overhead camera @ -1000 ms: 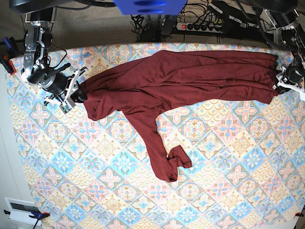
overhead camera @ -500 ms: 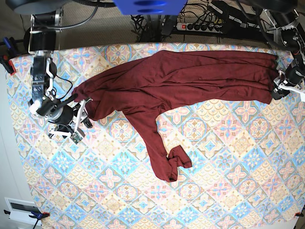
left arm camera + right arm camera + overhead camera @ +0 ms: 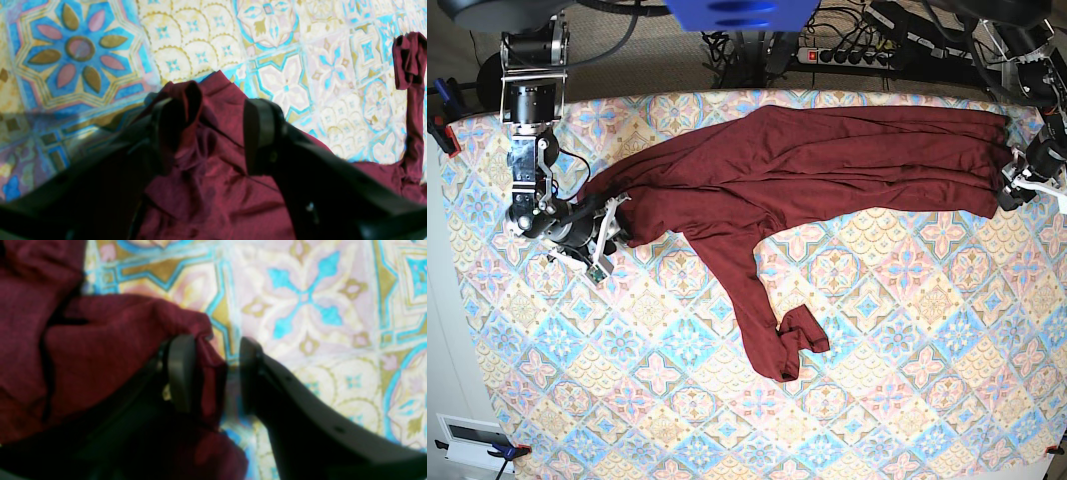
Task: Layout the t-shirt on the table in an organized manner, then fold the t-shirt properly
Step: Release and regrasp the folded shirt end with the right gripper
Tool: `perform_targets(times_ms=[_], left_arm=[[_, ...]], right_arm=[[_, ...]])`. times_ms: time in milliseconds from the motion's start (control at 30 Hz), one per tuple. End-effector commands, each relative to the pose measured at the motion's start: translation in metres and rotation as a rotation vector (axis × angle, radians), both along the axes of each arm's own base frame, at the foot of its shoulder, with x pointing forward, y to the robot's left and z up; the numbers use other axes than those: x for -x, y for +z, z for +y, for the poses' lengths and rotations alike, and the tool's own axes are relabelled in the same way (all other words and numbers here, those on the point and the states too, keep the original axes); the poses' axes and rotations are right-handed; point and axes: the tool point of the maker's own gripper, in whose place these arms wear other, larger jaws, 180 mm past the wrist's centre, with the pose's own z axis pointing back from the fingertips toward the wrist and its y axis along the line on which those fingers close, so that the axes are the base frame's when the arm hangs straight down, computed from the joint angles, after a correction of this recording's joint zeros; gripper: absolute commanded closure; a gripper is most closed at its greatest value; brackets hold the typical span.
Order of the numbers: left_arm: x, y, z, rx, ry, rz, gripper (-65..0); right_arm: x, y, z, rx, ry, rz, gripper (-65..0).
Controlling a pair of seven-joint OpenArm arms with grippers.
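Broad bench draped in a pastel tile-pattern cloth of blue, pink and cream diamond medallions, filling nearly the whole base view; beyond the far edge, a strip of dull floor with a black power strip and tangled cables. At the left of that view, right end effector low over the cloth, fingers parted, just at the left tip of the plain dark maroon soft knit t-shirt. Stretched lengthwise along the far side of the bench, that garment: rumpled in long diagonal folds, not yet flat, one long narrow strip trailing down toward mid-bench and ending in a small curled knot. At the far right, left end effector at the shirt's other end, close to the bench edge. From the right wrist camera only: right end effector with a clear gap between its dark fingers, a bunched lobe of maroon fabric lying against the inner face of one finger and partly within the gap, not pinched. From the left wrist camera only: left end effector about half open, crumpled fabric lying loosely between and beneath the fingers, unclamped, with the trailing strip visible at the right edge.
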Motion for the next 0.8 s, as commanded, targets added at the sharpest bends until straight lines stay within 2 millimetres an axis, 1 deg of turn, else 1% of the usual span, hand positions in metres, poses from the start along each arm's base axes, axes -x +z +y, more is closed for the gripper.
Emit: perform_targets(times_ms=[0,33,100,133,200,267,367,433,467,567,633,700,767], left_arm=[[-0.013,0.021,0.008,-0.032,-0.005,-0.062,-30.4],[-0.014,0.022,0.008,-0.032,-0.005,-0.064,-30.4],[-0.014,0.022,0.008,-0.032,-0.005,-0.065,-30.4],[-0.014,0.022,0.008,-0.032,-0.005,-0.065,-30.4],[-0.019,0.026,0.008,-0.032,-0.004,-0.079,-30.4],[-0.020,0.026,0.008,-0.032,-0.004,-0.082,-30.4],[-0.021,0.027,0.008,-0.032,-0.004,-0.083,-30.4],[-0.022,0.028,0.008,-0.032,-0.004,-0.088,-30.4],[-0.025,0.030,0.008,-0.032,-0.003,-0.096,-30.4],[-0.027,0.031,0.008,-0.032,-0.003,-0.101,-30.4],[-0.027,0.032,0.008,-0.032,-0.003,-0.102,-30.4],[-0.027,0.032,0.008,-0.032,-0.003,-0.103,-30.4],[-0.027,0.032,0.008,-0.032,-0.003,-0.103,-30.4]], right_arm=[[-0.013,0.016,-0.004,-0.007,-0.004,-0.053,-21.8],[-0.012,0.015,-0.004,-0.005,-0.002,-0.051,-21.7],[-0.011,0.013,0.003,-0.001,0.021,-0.044,-19.3],[-0.010,0.011,0.007,0.002,0.037,-0.038,-16.3],[-0.008,0.009,0.011,0.006,0.052,-0.031,-7.7],[-0.009,0.010,0.009,0.005,0.045,-0.034,0.0],[-0.010,0.015,0.007,0.001,0.035,-0.049,-0.7],[-0.015,0.026,-0.002,0.004,0.011,-0.080,0.0],[-0.014,0.029,-0.009,0.002,-0.011,-0.092,0.0],[0.001,0.028,-0.024,0.004,-0.058,-0.095,0.0],[0.010,0.032,-0.035,0.028,-0.083,-0.095,0.0],[0.016,0.040,-0.046,0.053,-0.109,-0.108,0.0],[0.026,0.046,-0.053,0.079,-0.122,-0.119,0.0]])
